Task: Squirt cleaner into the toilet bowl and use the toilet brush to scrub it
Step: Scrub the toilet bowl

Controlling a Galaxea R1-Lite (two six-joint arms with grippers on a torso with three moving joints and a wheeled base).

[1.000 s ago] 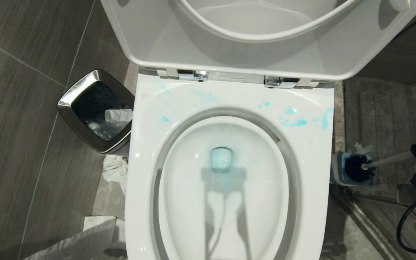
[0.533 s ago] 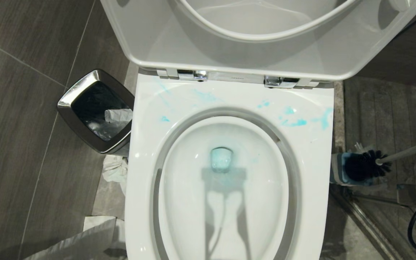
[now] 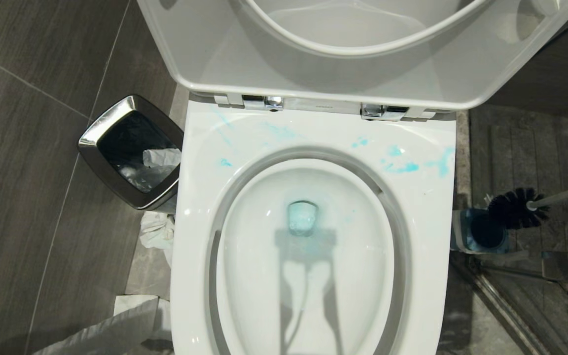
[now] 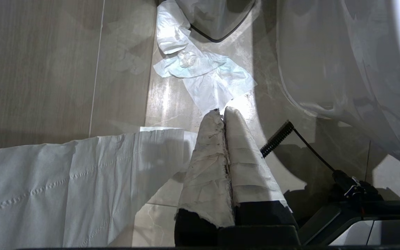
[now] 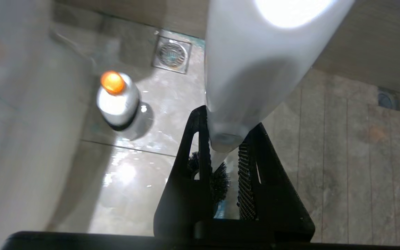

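On the grey-tiled bathroom floor, the left gripper (image 4: 223, 114) is hanging clenched and empty nearby, while right of the toilet bowl (image 3: 427, 236) the right gripper (image 5: 222, 156) is grasping the toilet brush (image 3: 516, 208), seemingly light and stiff, by its slim, likely slippery handle above its holder (image 3: 479, 237).

The toilet bowl (image 3: 313, 138) is glossy white ceramic with thin turquoise smears of cleaner (image 3: 402, 167) on its smooth rim, and the hinges (image 3: 264, 102) are polished chrome. The toilet brush (image 3: 515, 208) has a smooth white plastic handle and coarse, bushy dark bristles; the bin (image 3: 131, 148) is mirror-bright steel, and the floor tiles (image 3: 27, 148) look matt grey with a faint wood-like grain. Crumpled soft tissue paper (image 4: 200, 76) lies on the wet-shining floor, the left gripper (image 4: 222, 116) fingers are wrapped in wrinkled, grubby white paper or tape, and the right gripper (image 5: 221, 146) is matt black plastic with ribbed pads.
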